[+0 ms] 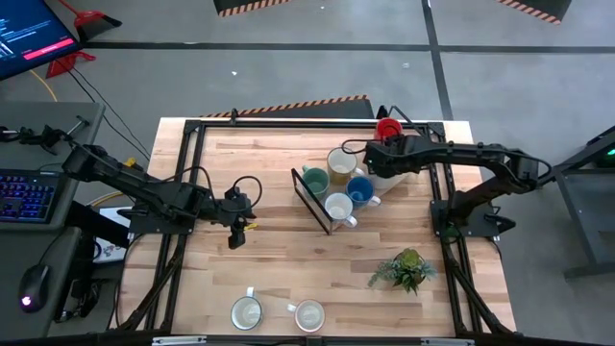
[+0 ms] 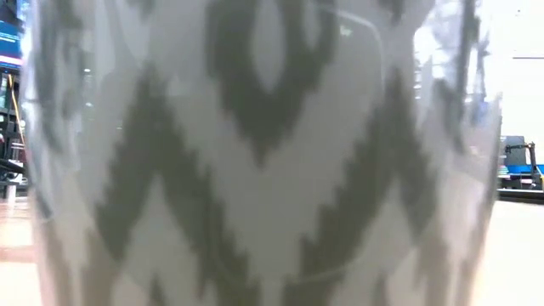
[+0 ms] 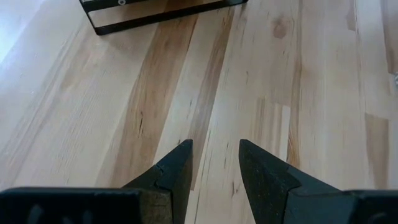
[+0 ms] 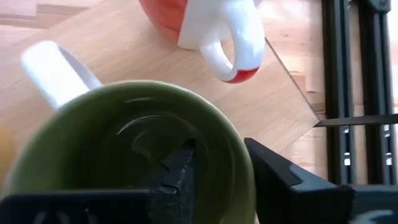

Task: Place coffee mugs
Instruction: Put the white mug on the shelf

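Your table (image 1: 288,279) is a pale wood top inside a black frame (image 1: 192,130). Your left arm reaches in from the left edge; your right arm comes in from the right and runs along the far side.

A dark rack (image 1: 312,202) stands at mid-table. Four mugs sit clustered just right of it: a teal mug (image 1: 314,180), a cream mug (image 1: 341,163), a blue mug (image 1: 360,190) and a white mug (image 1: 338,208). A red mug (image 1: 388,128) sits at the far edge, next to your right arm. Two pale mugs (image 1: 247,312) stand side by side at the near edge, well apart from the cluster. One patterned grey-and-white mug (image 2: 255,153) fills the low view entirely; nothing else can be checked from there. A small plant (image 1: 406,269) sits on the near right.

Your right gripper (image 4: 217,168) is over the far right of the table, between the red mug and the cluster. Its jaws are opening at the rim of a green mug (image 4: 124,137). The red mug's white handle (image 4: 233,43) shows just beyond.

Your left gripper (image 3: 214,168) hangs over bare wood left of the rack, jaws apart, holding nothing.
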{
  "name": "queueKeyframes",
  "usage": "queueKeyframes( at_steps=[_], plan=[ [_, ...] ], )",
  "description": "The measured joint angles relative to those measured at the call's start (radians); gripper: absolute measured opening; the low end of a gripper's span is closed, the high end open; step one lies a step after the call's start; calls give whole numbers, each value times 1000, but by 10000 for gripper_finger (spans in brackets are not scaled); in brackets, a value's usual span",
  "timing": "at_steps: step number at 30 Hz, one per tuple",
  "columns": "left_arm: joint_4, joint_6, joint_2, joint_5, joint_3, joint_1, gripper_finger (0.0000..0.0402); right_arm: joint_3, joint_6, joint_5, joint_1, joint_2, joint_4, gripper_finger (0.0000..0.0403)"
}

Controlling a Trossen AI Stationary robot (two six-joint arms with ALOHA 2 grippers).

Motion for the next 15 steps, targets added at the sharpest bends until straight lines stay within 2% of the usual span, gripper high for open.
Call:
queueKeyframes(
  at_steps=[9, 15],
  plan=[
    [0, 19, 0, 0, 0, 0, 122, 183, 8, -3, 12, 0, -169, 119],
    [-1, 21, 0, -1, 0, 0, 122, 278, 85, -64, 90, 0, -357, 119]
  ],
)
